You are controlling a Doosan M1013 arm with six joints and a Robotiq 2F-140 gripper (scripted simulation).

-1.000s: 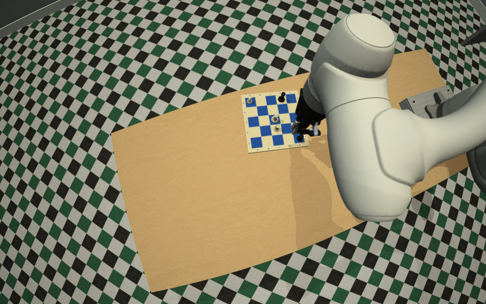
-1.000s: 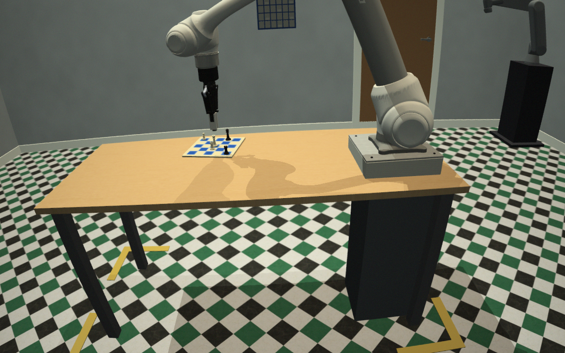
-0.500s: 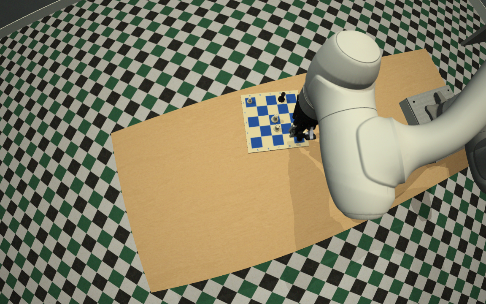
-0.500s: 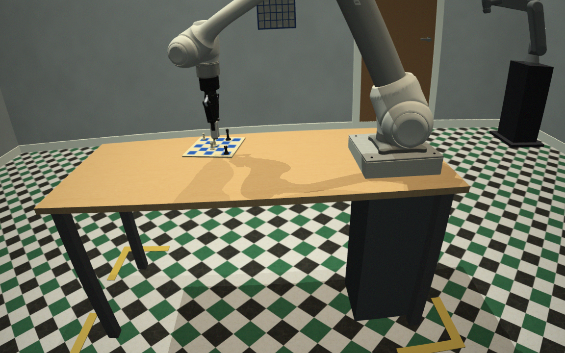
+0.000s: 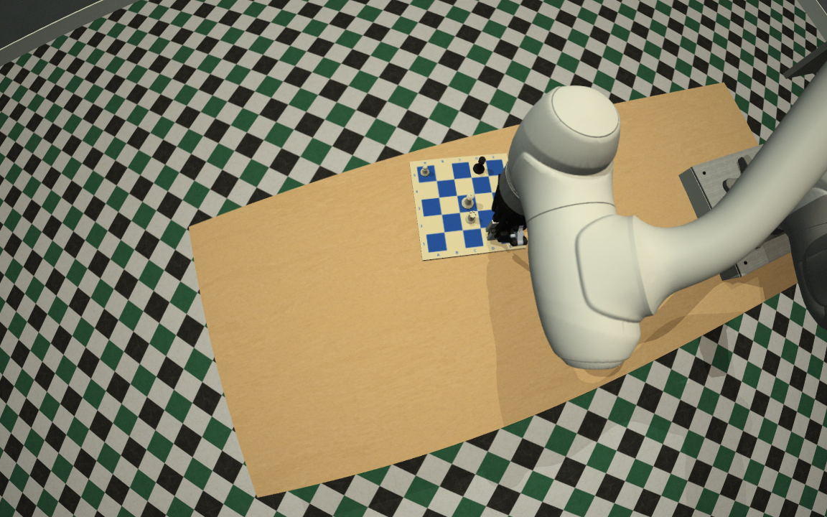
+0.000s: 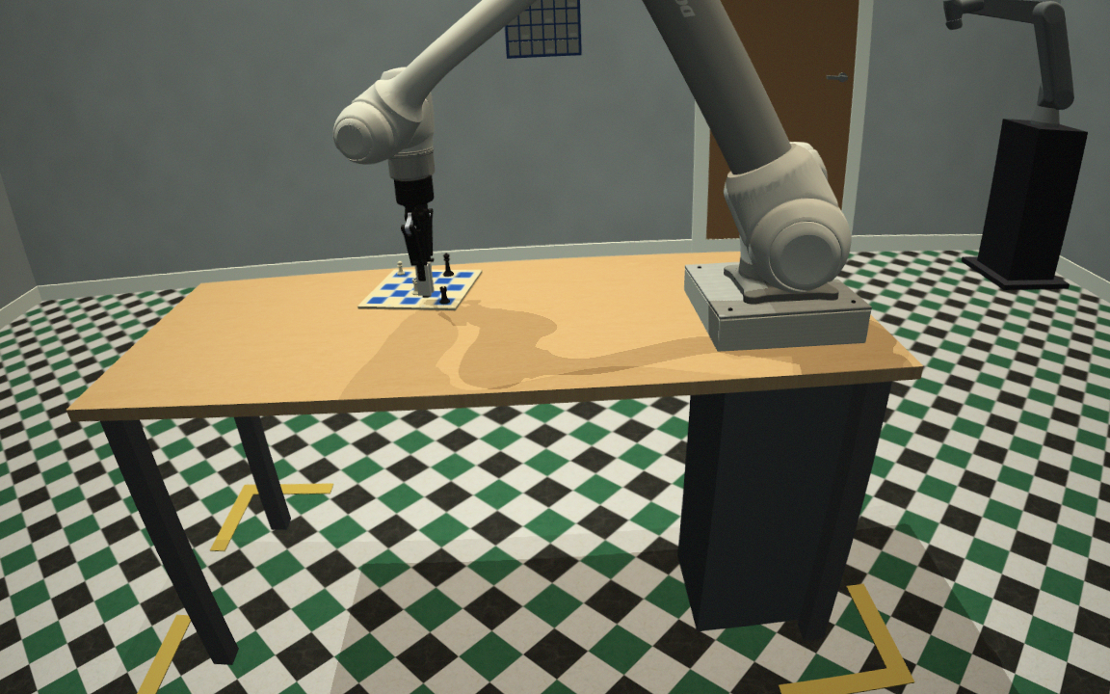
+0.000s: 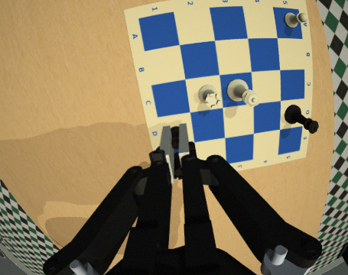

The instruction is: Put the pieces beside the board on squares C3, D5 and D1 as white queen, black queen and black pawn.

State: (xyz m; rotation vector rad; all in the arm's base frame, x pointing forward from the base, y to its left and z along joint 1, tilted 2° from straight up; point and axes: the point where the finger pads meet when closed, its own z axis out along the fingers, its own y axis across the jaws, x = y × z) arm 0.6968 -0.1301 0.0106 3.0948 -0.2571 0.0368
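Note:
The blue and cream board [image 7: 222, 82] lies on the wooden table. The white queen [image 7: 209, 97] stands on C3 and also shows in the top view [image 5: 471, 218]. The black queen [image 7: 297, 118] stands on D5 and also shows in the top view [image 5: 479, 165]. My gripper [image 7: 176, 136] is shut on the black pawn, which is almost hidden between the finger pads. The fingertips are low over the D1 square at the board's edge, as the exterior view [image 6: 425, 289] also shows. The arm hides that corner in the top view [image 5: 505, 236].
Another black piece [image 6: 444, 297] stands right beside my fingers at the board's corner [image 7: 191, 148]. A white piece [image 7: 238, 91] stands on C2 and a white pawn [image 7: 292, 20] on A5. The arm's grey base block [image 6: 779, 310] sits at the table's right end.

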